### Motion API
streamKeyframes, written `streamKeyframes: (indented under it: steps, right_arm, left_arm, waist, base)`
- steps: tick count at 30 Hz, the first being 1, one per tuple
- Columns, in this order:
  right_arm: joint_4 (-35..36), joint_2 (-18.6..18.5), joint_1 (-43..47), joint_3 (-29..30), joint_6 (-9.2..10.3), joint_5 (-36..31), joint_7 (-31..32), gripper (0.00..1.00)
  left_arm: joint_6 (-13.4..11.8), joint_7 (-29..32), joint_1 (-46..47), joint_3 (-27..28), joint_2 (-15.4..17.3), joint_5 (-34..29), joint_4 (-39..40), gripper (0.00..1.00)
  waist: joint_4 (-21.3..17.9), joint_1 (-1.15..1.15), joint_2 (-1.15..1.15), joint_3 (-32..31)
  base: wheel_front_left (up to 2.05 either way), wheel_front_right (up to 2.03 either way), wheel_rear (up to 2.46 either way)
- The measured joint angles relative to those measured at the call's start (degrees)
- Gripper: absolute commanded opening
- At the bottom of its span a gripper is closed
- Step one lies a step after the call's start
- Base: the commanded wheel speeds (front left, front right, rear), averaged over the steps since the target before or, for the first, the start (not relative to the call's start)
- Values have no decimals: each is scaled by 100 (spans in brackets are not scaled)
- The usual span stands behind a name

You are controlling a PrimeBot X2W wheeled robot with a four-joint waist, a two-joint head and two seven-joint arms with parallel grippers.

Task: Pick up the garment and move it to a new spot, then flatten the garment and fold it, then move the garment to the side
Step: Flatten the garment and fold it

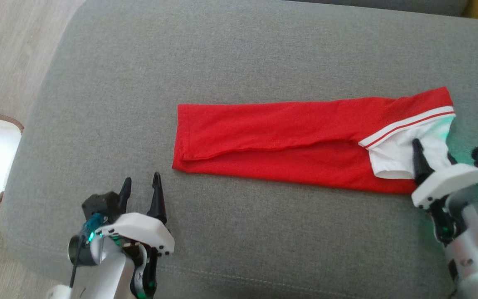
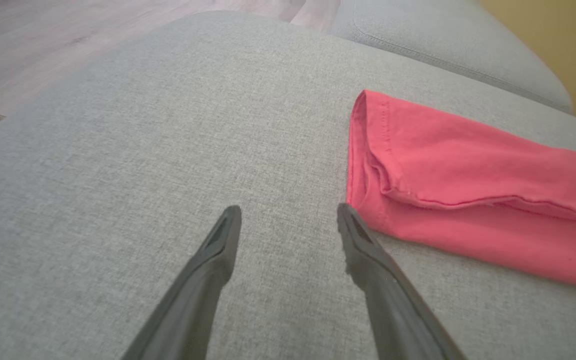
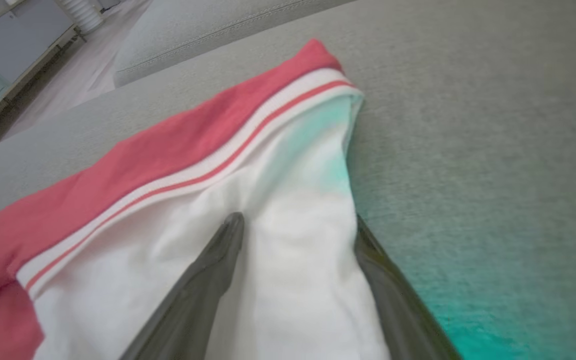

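Garment (image 1: 288,141) lies lengthwise left–right, white end rightward — left end effector (image 1: 140,182), right end effector (image 3: 298,219) both spread.

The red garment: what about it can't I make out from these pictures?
- Head view: a corner of the garment sits behind the right tool.
- Left wrist view: its far end is cut off by the picture's edge.
- Right wrist view: white cloth covers part of that tool.
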State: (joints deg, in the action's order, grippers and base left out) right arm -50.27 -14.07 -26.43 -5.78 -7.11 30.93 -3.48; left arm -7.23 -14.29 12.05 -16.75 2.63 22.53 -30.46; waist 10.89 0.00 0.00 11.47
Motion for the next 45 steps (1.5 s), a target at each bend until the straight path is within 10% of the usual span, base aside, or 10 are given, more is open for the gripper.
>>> streamKeyframes:
  steps: [3,4,6,20,28,36,45]
  right_arm:
    - [51,53,-90,-227,1,88,210,100]
    - [78,57,-119,-328,1,105,275,77]
    - [146,73,-142,-522,1,190,379,0]
    - [56,-176,-120,-632,0,412,-342,0]
    - [1467,-211,-129,-1333,0,619,-404,0]
    - [2524,98,5,-2392,0,921,236,0]
    - [2137,421,65,-2770,0,813,424,0]
  left_arm:
    - [-1,0,-14,8,-1,42,99,100]
    - [-3,0,-13,1,-3,42,118,100]
    - [-32,0,-13,-18,-10,44,146,100]
    - [-37,0,-15,-310,-20,293,222,100]
    - [-65,0,-26,-431,-20,310,243,100]
    - [-59,0,-28,-745,-23,337,227,100]
    - [-101,0,-31,-1207,-19,487,223,100]
  waist:
    - [-23,0,0,29]
    - [-41,0,0,36]
    - [-85,0,0,36]
    - [-459,0,0,-239]
    - [-612,0,0,-278]
    - [-293,0,0,-279]
    - [428,0,0,-224]
  base:
    - [0,0,0]
    - [0,0,0]
    - [0,0,0]
    - [0,0,0]
    - [0,0,0]
    - [0,0,0]
    - [0,0,0]
